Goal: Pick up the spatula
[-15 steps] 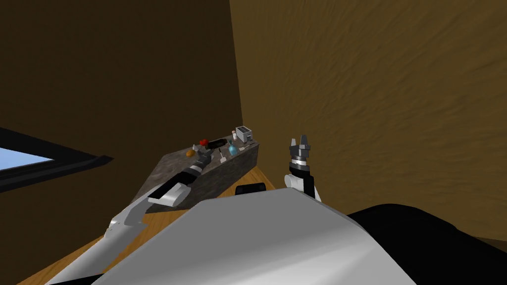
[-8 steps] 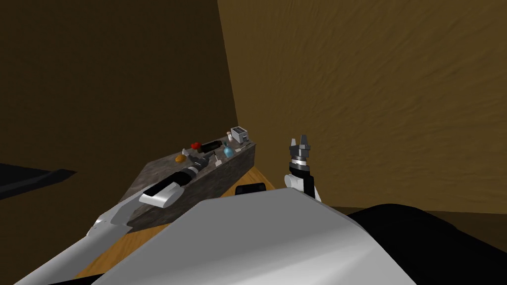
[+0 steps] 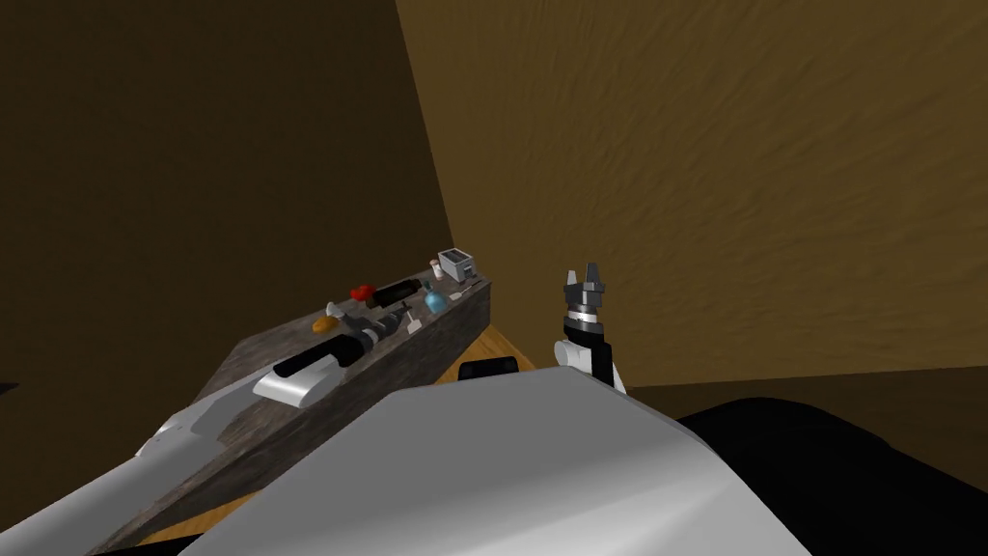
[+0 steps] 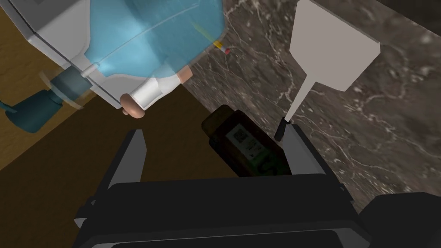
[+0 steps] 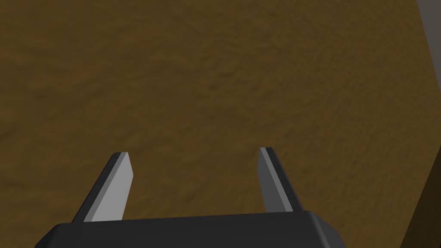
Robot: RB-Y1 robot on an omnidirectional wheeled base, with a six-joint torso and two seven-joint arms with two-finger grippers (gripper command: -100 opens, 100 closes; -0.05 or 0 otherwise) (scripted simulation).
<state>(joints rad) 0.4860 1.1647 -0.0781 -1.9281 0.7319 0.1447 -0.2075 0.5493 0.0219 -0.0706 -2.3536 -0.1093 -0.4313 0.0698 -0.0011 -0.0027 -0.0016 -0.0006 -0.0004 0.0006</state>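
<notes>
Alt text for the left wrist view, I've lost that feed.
Left gripper open over a dark marbled counter, with the pale spatula, its thin neck ending beside one finger. A dark labelled object lies between the fingers; a translucent blue container sits beyond.
</notes>
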